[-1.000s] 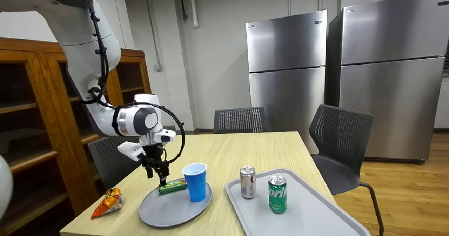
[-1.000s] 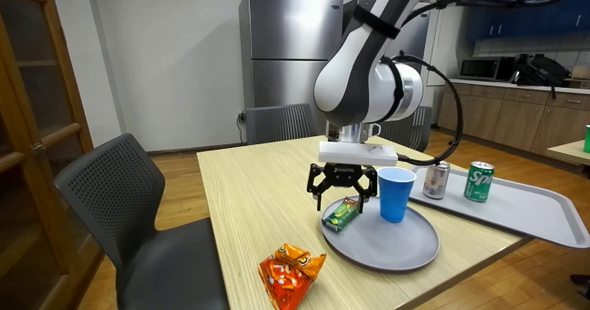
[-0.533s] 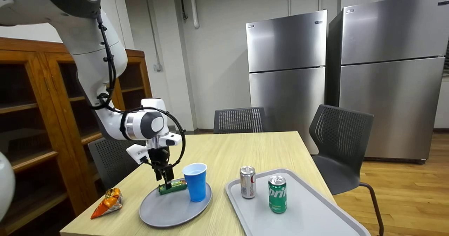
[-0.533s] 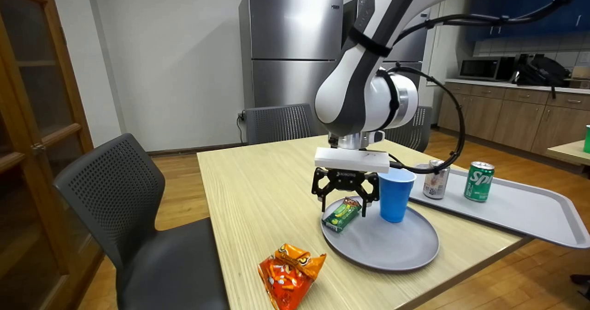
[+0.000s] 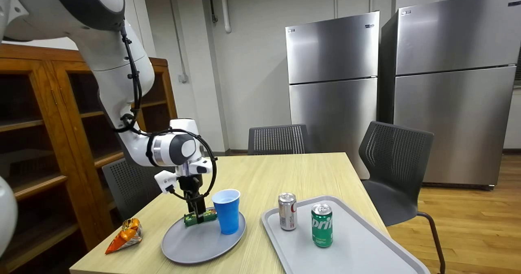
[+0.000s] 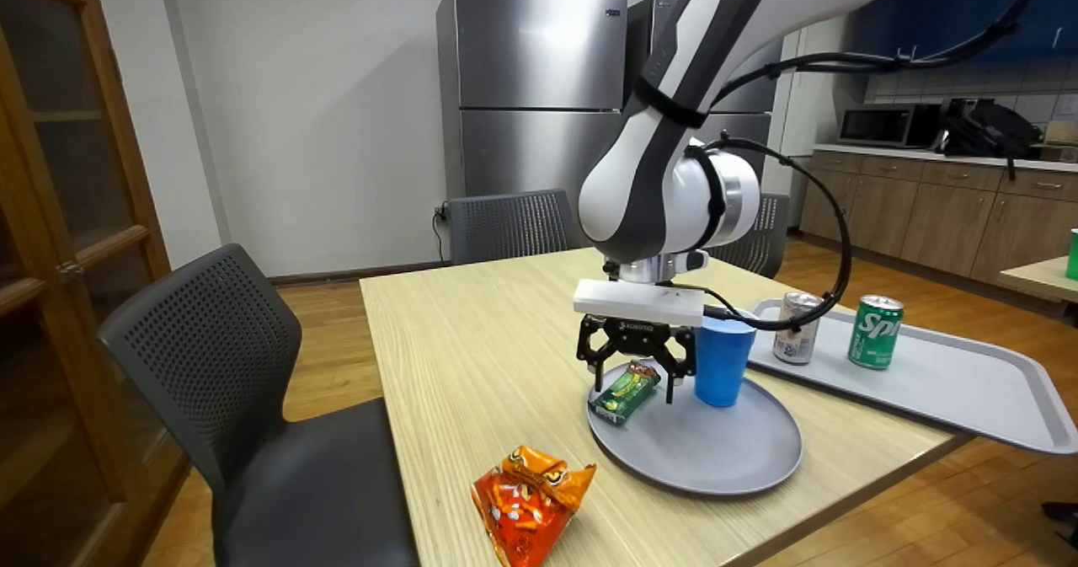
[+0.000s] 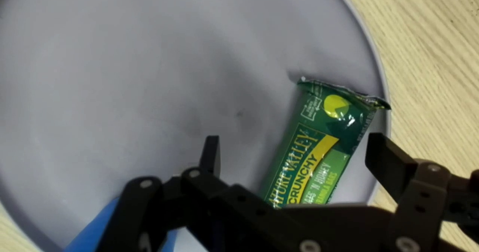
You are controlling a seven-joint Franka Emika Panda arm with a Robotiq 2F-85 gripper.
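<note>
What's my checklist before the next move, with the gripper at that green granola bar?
1. Gripper open: ok, jaws well apart.
2. Granola bar between the fingers: ok in the wrist view, though nearer one finger.
3. Bar squared to the fingers: not ok, it lies at a slant there.
4. Bar on the plate: ok, one corner reaching the rim in the wrist view.
5. Height for a grip: ok, the fingertips are down at about bar height.
6. Room beside the blue cup: cannot tell, the gripper hides part of it in the wrist view.
</note>
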